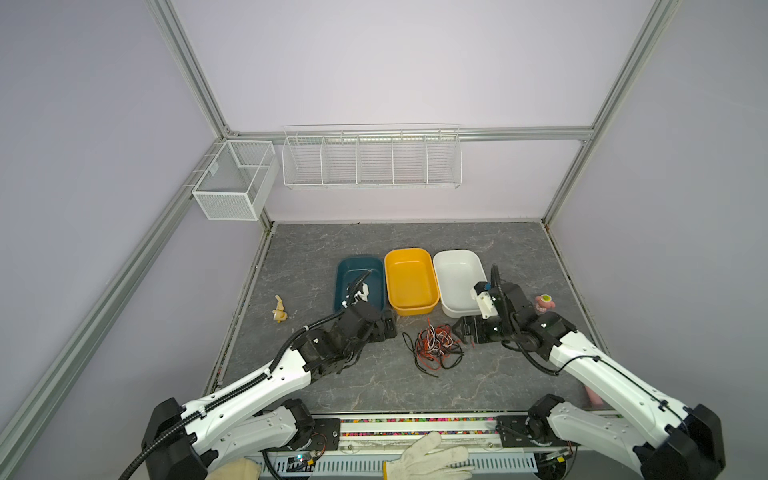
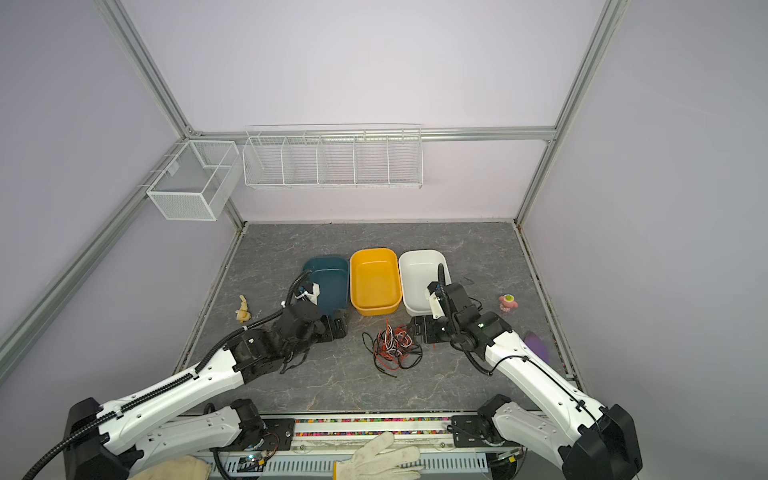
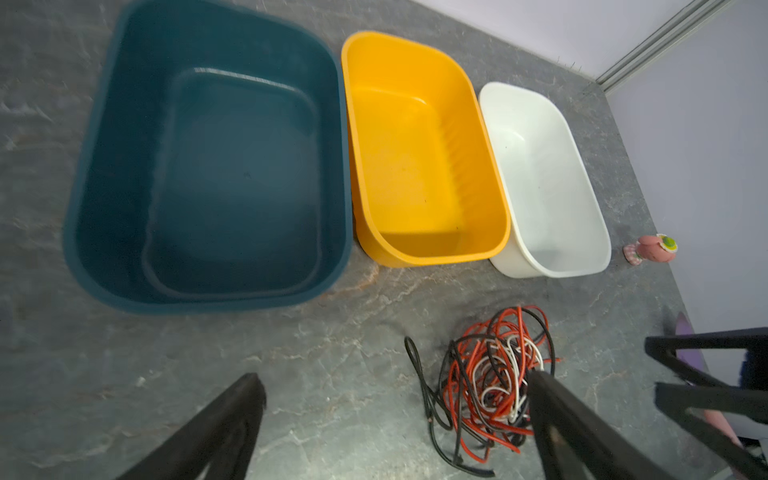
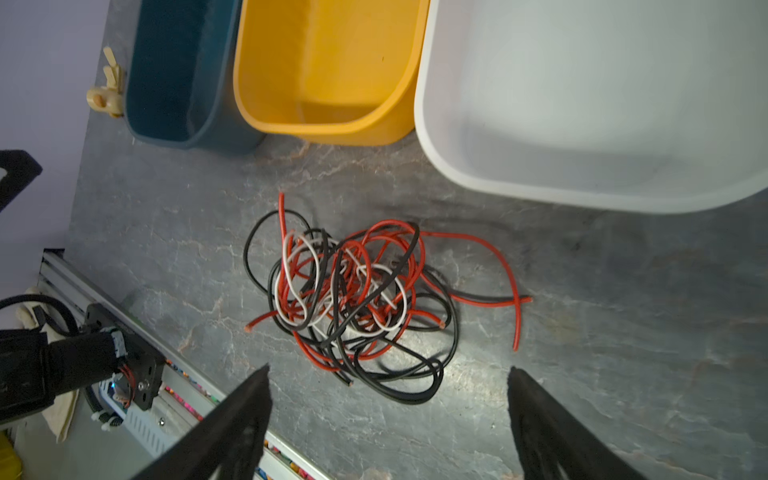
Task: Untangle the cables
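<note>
Grey marbled tabletop [image 1: 316,257] fills the floor of my work cell, and the cables [image 1: 434,347] lie on it as one loose heap, just near of the gap between the yellow tub [image 1: 409,253] and the white tub [image 1: 457,255]. Red, black and white strands loop through each other, with the white ones buried in the middle.

I judge them light, limp and fairly slick. They will sag from any pinch, and a tug at the core would only tighten the knot or drag the whole heap along. The better holds look like the outliers: the red strand [image 4: 494,253] trailing out on the right, and the black loop [image 3: 415,361] spilling out on the left.

My left gripper [image 3: 397,380] sits just left of the heap with its jaws spread wide and nothing between them. My right gripper [image 4: 390,370] is just right of it, also spread and empty.

A blue tub [image 1: 359,266] stands left of the yellow one. All three look empty. A small yellow toy [image 1: 279,311] lies far off to the left and a pink toy [image 1: 544,302] to the right.
</note>
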